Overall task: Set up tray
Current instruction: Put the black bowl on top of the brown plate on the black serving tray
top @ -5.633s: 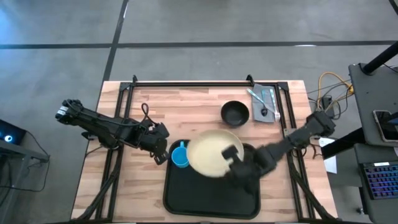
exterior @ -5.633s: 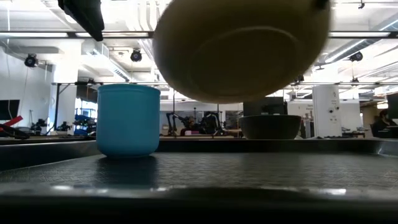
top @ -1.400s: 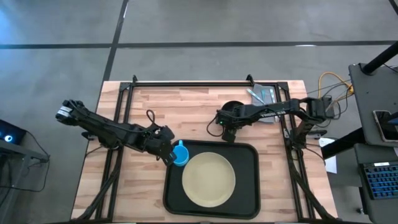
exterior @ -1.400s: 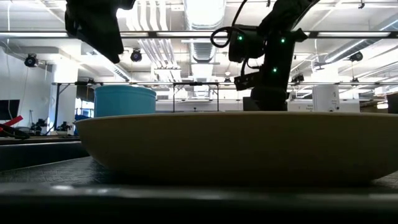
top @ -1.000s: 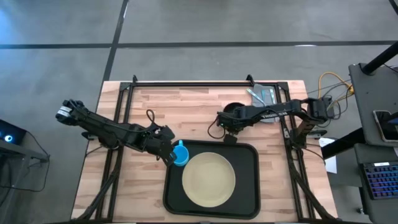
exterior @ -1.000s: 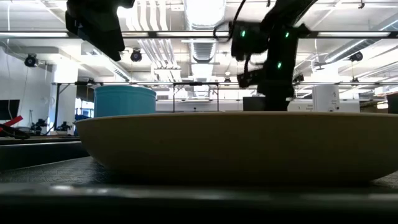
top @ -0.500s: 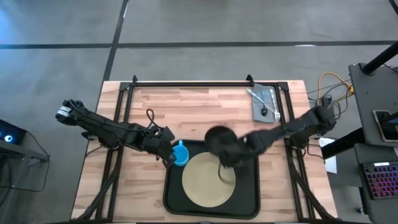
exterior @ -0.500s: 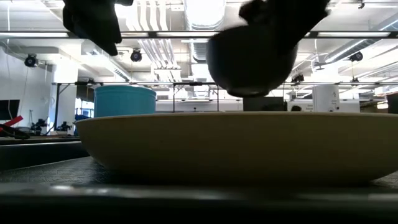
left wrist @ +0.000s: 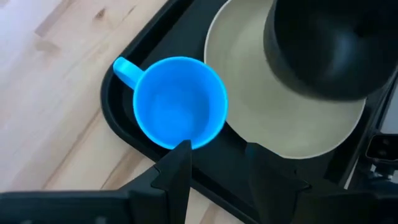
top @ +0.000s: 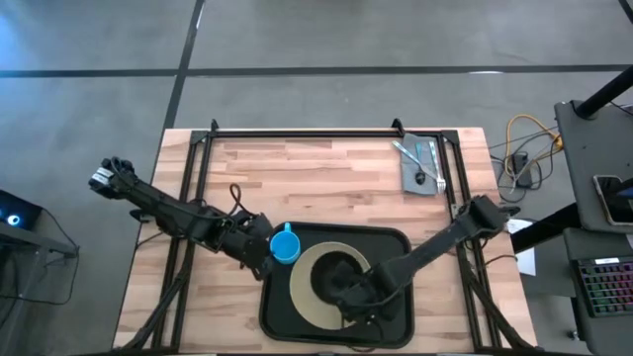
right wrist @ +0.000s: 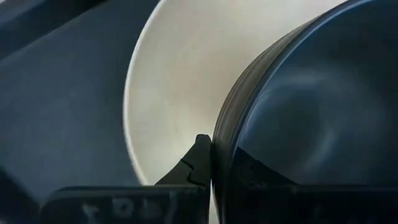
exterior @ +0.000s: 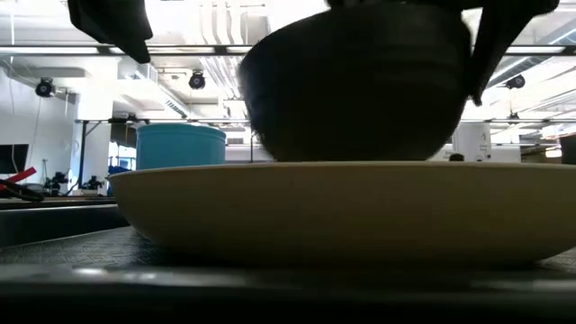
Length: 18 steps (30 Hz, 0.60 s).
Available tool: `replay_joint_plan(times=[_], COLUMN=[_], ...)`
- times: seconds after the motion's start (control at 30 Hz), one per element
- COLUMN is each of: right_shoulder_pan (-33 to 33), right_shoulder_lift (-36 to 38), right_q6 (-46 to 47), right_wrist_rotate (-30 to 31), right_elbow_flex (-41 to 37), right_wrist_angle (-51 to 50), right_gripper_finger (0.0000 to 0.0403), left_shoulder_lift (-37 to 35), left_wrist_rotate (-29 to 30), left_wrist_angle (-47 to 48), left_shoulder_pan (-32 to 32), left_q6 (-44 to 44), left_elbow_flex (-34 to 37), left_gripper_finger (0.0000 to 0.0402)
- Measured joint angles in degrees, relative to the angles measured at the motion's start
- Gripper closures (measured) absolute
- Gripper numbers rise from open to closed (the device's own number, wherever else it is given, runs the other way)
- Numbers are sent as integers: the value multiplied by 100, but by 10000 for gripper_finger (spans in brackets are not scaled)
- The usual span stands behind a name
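High view, left to right: left arm reaching in from the left edge of the wooden table (top: 326, 163), its gripper (top: 259, 244) just off the tray's left rim, beside the blue cup (top: 285, 244). Jaws apart, clamped on nothing; in the left wrist view the two fingers (left wrist: 177, 171) spread open just short of the cup (left wrist: 180, 111), not touching it. Cup upright in the far left corner of the black tray (top: 396, 242), handle toward the table's far edge.

Tray at the middle of the table's near edge. Cream plate (top: 302, 287) lying flat on it, toward the tray's left side, with the black bowl (top: 331, 277) over the plate's middle. From the low view, bowl (exterior: 355, 85) sitting low over the plate (exterior: 342, 211); contact between them impossible to tell.

Right arm stretching from the table's right edge down across the tray, its gripper (top: 358, 293) at the bowl's right rim. Jaws together, pinching the bowl's wall: in the right wrist view one finger (right wrist: 200, 163) outside the rim of the bowl (right wrist: 311, 124), pressed against it, plate (right wrist: 180, 81) beneath.

Near the far right corner of the table, a grey napkin (top: 420, 166) with cutlery (top: 410, 158) lying on it, well apart from the tray.
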<state>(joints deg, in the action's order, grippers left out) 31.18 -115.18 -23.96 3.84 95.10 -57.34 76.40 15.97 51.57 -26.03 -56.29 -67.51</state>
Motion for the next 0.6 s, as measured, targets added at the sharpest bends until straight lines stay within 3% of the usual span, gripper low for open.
replay_joint_plan(times=[0.23, 0.6], right_shoulder_pan=[-26, -46], right_shoulder_lift=[-306, -280], right_q6=[-3, 734], right_wrist_rotate=[-47, -187], right_elbow_flex=[390, 164], right_wrist_angle=[220, 301], right_gripper_finger=[394, 394], left_shoulder_lift=[0, 0], left_wrist_rotate=[3, 60], left_wrist_angle=[3, 4], left_shoulder_pan=[-160, -257], left_q6=[-7, 29], left_elbow_flex=[2, 2], left_gripper_finger=[271, 271])
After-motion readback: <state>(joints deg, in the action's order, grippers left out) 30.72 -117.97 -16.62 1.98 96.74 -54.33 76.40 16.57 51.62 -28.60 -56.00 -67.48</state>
